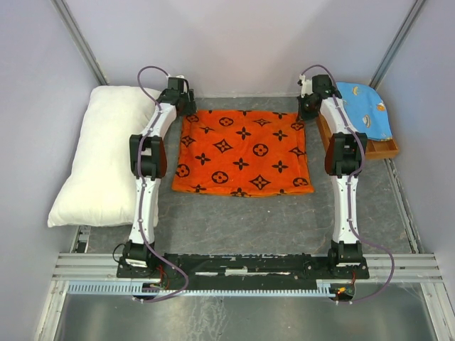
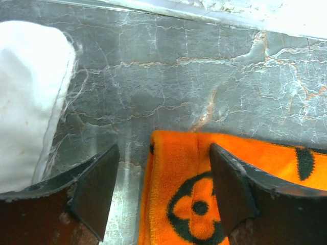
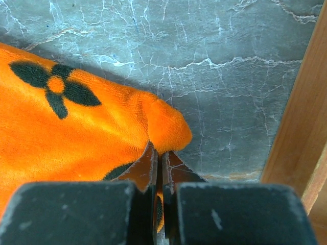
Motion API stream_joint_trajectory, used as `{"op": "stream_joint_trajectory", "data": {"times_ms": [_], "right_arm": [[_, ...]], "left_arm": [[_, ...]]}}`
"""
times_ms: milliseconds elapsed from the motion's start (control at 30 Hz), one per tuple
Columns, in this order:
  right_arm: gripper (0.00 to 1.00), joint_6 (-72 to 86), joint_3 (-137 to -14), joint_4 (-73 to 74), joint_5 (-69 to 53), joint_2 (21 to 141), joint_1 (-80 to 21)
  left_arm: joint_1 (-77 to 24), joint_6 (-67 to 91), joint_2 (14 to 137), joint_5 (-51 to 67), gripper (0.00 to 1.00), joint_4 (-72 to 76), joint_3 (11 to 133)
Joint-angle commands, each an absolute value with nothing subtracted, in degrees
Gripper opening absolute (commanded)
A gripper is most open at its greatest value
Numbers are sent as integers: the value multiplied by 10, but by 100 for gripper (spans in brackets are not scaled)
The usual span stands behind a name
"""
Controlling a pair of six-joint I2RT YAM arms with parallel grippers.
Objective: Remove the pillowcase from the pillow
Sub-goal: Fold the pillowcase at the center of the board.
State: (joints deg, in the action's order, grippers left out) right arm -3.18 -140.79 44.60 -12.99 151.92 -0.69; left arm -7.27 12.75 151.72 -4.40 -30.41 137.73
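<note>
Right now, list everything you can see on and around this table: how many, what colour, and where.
pillowcase: one, bright orange with black motifs, lying flat mid-table between the arms.
pillow: one, plain white, along the left side, bare and outside the pillowcase.
cloth: one, light blue, patterned, draped on the tray at far right.
wooden tray: one, brown, far right, beside the right arm.
table: one, grey marbled, under everything.
left arm: one, white and black, jaws open over the pillowcase's far left corner.
right arm: one, white and black, jaws shut on the pillowcase's far right corner.
</note>
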Motion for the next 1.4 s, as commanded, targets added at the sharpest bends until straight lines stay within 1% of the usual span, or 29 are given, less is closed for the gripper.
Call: {"op": "stream_joint_trajectory", "data": {"times_ms": [0, 133, 200, 233, 267, 367, 400, 467, 567, 633, 667, 700, 733, 767, 800, 967, 1100, 1233, 1367], "right_arm": [[1, -37, -1386, 494, -122, 1504, -5], [1, -37, -1375, 495, -123, 1490, -7], [1, -36, -1373, 496, -126, 1484, -7], [1, -36, -1371, 496, -127, 1481, -7], [1, -35, -1369, 497, -130, 1478, -7], [1, -34, -1359, 494, -136, 1473, -7], [1, -33, -1355, 493, -137, 1473, -7], [1, -33, -1349, 493, -137, 1457, -7], [1, -31, -1342, 492, -138, 1450, -7], [1, -29, -1337, 491, -141, 1445, -7], [2, -29, -1336, 490, -142, 1442, -7], [2, -28, -1336, 489, -141, 1440, -7], [1, -28, -1336, 489, -139, 1437, -7], [1, -27, -1336, 487, -137, 1434, -7], [1, -26, -1336, 486, -135, 1432, -7], [1, -9, -1332, 456, -130, 1417, -5], [1, 36, -1330, 408, -141, 1395, 7], [1, 65, -1364, 371, -158, 1380, 22], [1, 66, -1397, 358, -161, 1378, 25]], "left_arm": [[-81, 135, 1551, -44, 70, -319, 1413], [-85, 143, 1554, -43, 54, -332, 1410], [-86, 147, 1553, -43, 51, -337, 1402], [-87, 147, 1550, -42, 53, -337, 1396], [-89, 146, 1547, -43, 56, -337, 1390], [-95, 141, 1538, -47, 72, -332, 1367], [-96, 142, 1535, -45, 74, -328, 1360], [-96, 145, 1534, -38, 72, -326, 1353], [-95, 154, 1545, -40, 57, -333, 1359], [-96, 160, 1557, -47, 51, -350, 1375], [-95, 163, 1562, -49, 45, -357, 1382], [-96, 165, 1566, -53, 33, -365, 1388], [-95, 169, 1568, -58, 16, -372, 1395], [-95, 170, 1569, -65, 5, -378, 1398], [-95, 169, 1566, -68, 3, -382, 1398], [-90, 158, 1527, -71, 3, -384, 1395], [-89, 136, 1472, -54, 3, -351, 1378], [-89, 118, 1428, -48, 3, -305, 1373], [-89, 103, 1418, -48, 3, -282, 1393]]}}
